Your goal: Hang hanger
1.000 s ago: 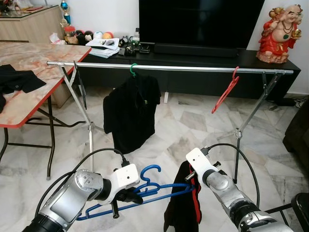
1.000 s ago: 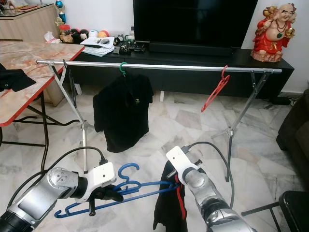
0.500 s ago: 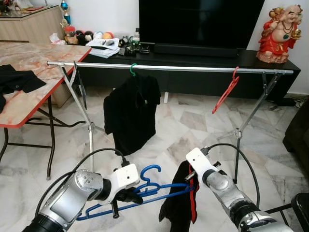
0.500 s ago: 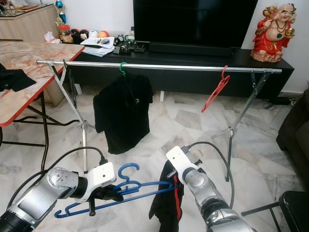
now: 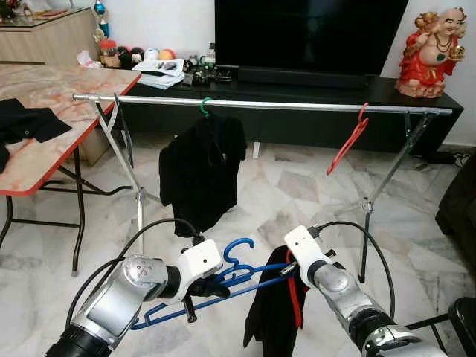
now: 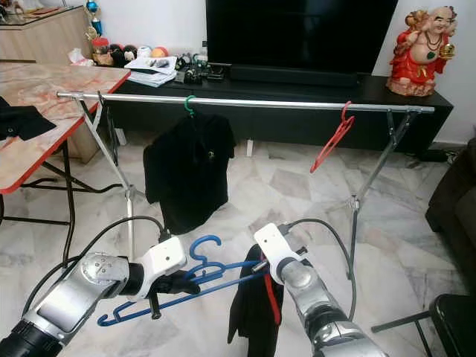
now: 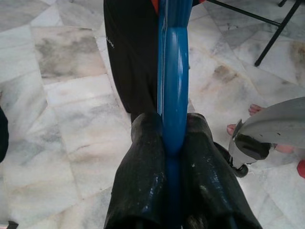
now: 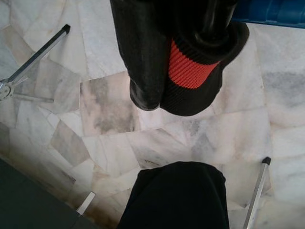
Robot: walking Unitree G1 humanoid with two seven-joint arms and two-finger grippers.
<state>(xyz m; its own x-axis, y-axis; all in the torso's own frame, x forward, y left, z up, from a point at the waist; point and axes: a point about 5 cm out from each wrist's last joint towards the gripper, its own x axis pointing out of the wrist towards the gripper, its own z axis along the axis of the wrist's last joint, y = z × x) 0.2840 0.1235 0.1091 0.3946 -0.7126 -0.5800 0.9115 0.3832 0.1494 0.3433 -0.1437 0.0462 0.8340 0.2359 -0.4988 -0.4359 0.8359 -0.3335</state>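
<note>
Our left hand [image 5: 212, 285] is clamped on the blue hanger [image 5: 223, 286], our right hand [image 5: 286, 271] pinches its garment [image 5: 275, 316], and the rail [image 5: 260, 105] lies ahead and above.

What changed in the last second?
The left gripper lifted the blue hanger slightly up: left gripper clamped on it, right gripper gripping the black-and-red garment. Hung black shirt and red hanger unchanged.
</note>
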